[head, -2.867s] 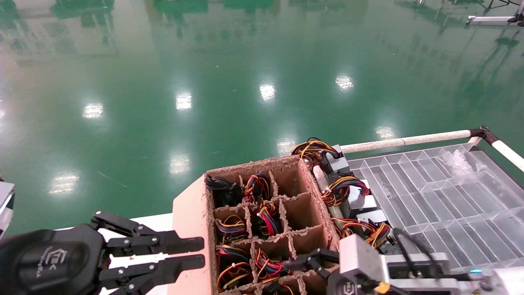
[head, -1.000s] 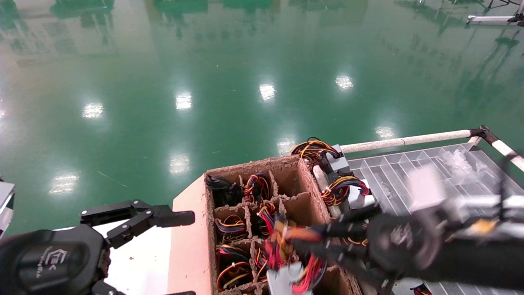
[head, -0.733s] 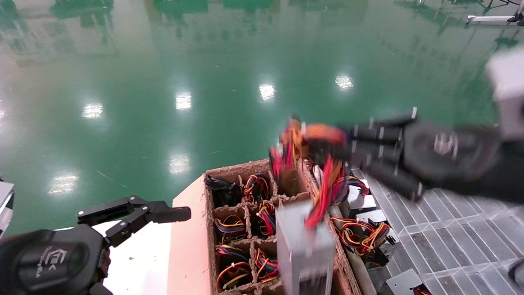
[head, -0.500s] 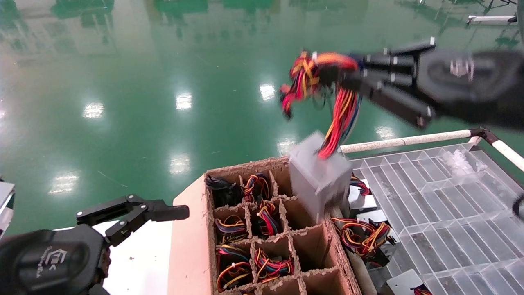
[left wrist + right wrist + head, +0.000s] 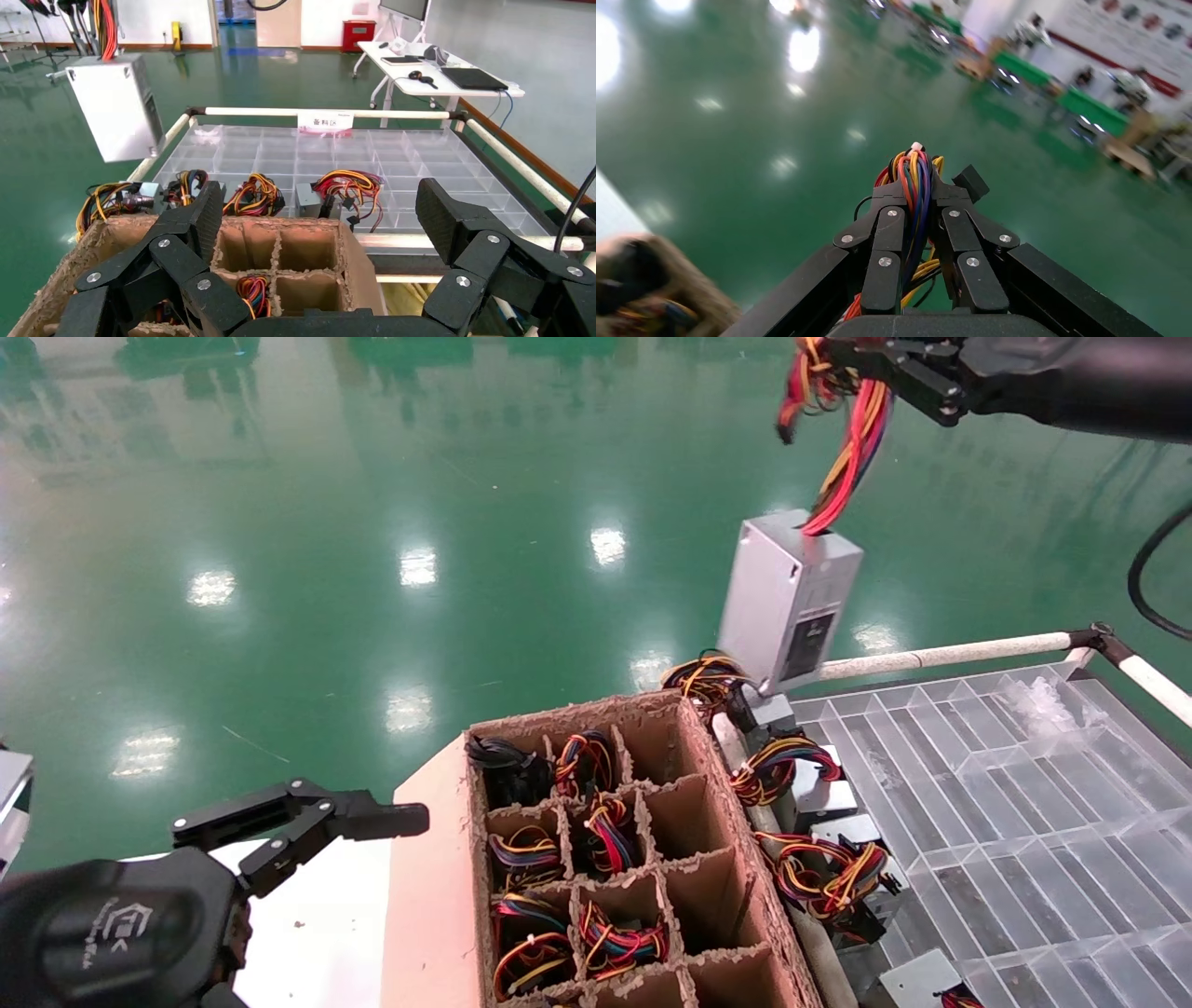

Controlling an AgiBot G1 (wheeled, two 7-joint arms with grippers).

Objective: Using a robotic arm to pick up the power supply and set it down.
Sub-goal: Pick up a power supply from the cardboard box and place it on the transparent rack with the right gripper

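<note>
Power supply [image 5: 790, 603] raised higher since before, one right gripper [image 5: 871, 360] clamping wires

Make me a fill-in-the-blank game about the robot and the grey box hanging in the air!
1. The right end effector grips the power supply by its ____.
2. The power supply hangs in the ____, touching nothing below.
3. The left end effector is ____ and holds nothing.
4. The cardboard divider box is coloured ____.

Missing words: wires; air; open; brown
</note>
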